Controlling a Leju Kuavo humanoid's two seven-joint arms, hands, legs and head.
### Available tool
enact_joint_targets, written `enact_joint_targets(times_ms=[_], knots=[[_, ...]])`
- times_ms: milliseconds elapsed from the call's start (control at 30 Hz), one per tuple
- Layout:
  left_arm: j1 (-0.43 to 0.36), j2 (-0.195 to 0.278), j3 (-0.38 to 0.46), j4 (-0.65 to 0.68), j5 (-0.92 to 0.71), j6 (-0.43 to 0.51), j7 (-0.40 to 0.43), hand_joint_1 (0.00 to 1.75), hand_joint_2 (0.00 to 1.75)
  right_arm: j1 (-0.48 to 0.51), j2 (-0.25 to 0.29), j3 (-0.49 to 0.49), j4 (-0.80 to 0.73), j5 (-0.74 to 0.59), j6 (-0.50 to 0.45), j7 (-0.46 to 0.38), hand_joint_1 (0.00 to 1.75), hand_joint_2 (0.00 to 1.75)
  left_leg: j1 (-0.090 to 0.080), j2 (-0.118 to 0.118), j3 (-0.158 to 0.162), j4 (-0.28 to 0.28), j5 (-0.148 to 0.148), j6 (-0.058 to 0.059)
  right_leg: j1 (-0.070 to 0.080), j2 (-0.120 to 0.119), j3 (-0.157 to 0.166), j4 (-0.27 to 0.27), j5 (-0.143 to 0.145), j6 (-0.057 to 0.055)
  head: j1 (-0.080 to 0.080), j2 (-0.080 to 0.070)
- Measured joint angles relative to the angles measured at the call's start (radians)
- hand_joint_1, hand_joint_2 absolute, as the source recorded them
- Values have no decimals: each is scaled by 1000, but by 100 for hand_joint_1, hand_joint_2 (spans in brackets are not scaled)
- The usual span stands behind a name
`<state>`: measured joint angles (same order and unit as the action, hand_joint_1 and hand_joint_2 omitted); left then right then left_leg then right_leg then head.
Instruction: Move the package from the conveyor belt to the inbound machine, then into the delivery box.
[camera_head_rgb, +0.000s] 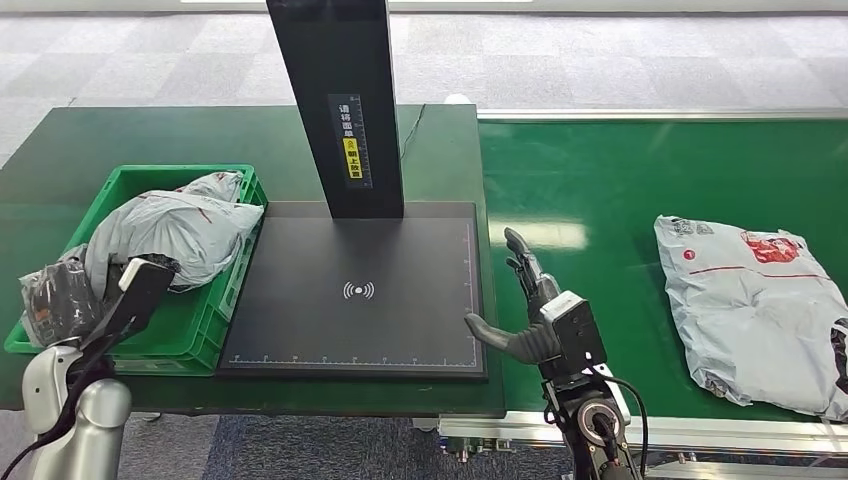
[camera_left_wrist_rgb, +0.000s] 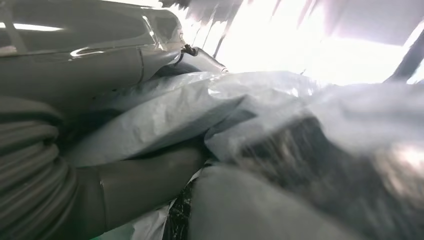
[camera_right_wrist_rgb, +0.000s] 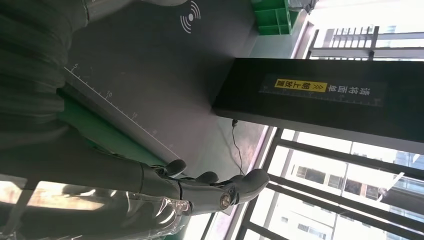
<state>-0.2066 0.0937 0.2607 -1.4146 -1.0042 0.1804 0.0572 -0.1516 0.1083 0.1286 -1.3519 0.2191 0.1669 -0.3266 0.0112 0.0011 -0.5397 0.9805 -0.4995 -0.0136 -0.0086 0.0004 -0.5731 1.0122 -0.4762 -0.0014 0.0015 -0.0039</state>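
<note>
Grey, soft, slippery bag (camera_head_rgb: 757, 310) at right: grab a bunched fold. Right hand (camera_head_rgb: 528, 305) released; left hand's (camera_head_rgb: 60, 300) grip unclear.

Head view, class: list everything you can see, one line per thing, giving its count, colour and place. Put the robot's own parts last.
Package on belt: one, grey with red print, lying flat on the conveyor's right side.
Packages in crate: at least two, one grey, one darker at the crate's near left corner; exact number unclear.
Crate: one, green, left of the scan pad.
Scan pad: one, black with a white signal mark, centre of the table, bare.
Scanner post: one, black with a yellow label, behind the pad.
Conveyor belt: one, green, right.
Table: one, dark green, left.
Left hand: at the crate, among the packages; grip unclear.
Right hand: fingers apart, between pad and belt, holding nothing.
</note>
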Motion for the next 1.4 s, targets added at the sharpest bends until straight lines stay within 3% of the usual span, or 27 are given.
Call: enact_joint_targets(times_ms=[200, 333, 533, 800, 933, 1233, 1333, 1400], knots=[[-65, 14, 44, 178, 58, -132, 6, 173, 175, 1, 0, 0, 0, 21, -1, 1, 0, 175, 0, 0, 1, 0, 0, 0, 0, 0, 1, 0, 0, 0, 0, 0], [-101, 27, 49, 274, 106, -217, -19, 1, 175, 0, 0, 0, 0, 28, -1, 2, 0, 175, 0, -1, 2, 0, 0, 0, 0, -1, 3, 0, 0, 0, 0, 0], [-136, 35, 49, 345, 206, -173, -104, 0, 175, 0, 0, 1, -1, 33, -2, 6, 0, 175, -1, -5, 5, 0, 1, -1, -1, -4, 7, 0, 0, 0, 0, 0], [-120, 23, 37, 332, 336, -95, -198, 0, 175, 3, 0, 2, -8, 35, -4, 7, 0, 175, 0, -5, 5, 0, 3, -1, 0, -4, 7, 0, 1, 0, 0, 0], [-66, -16, -6, 209, 498, 68, -408, 0, 175, 6, 0, 9, -14, 31, -23, 3, 0, 175, -1, -5, 2, 0, 3, 0, -1, -4, 5, 0, 1, 1, 0, 0], [14, -82, -58, -5, 580, 226, -581, 0, 175, 3, 0, 20, -12, -3, -39, -29, 0, 175, 0, -4, 2, 0, 2, 0, 0, -3, 4, 0, 1, 1, 0, 0], [47, -106, -77, -72, 637, 213, -604, 0, 175, 0, 0, 29, -7, -17, -41, -40, 0, 175, 0, -4, 2, 0, 2, 0, 0, -3, 4, 0, 1, 1, 0, 0], [71, -117, -100, -109, 694, 132, -608, 0, 175, -3, 0, 35, -4, -27, -40, -44, 0, 175, 0, -4, 2, 0, 2, 0, -1, -3, 4, 0, 1, 1, 0, 0]])
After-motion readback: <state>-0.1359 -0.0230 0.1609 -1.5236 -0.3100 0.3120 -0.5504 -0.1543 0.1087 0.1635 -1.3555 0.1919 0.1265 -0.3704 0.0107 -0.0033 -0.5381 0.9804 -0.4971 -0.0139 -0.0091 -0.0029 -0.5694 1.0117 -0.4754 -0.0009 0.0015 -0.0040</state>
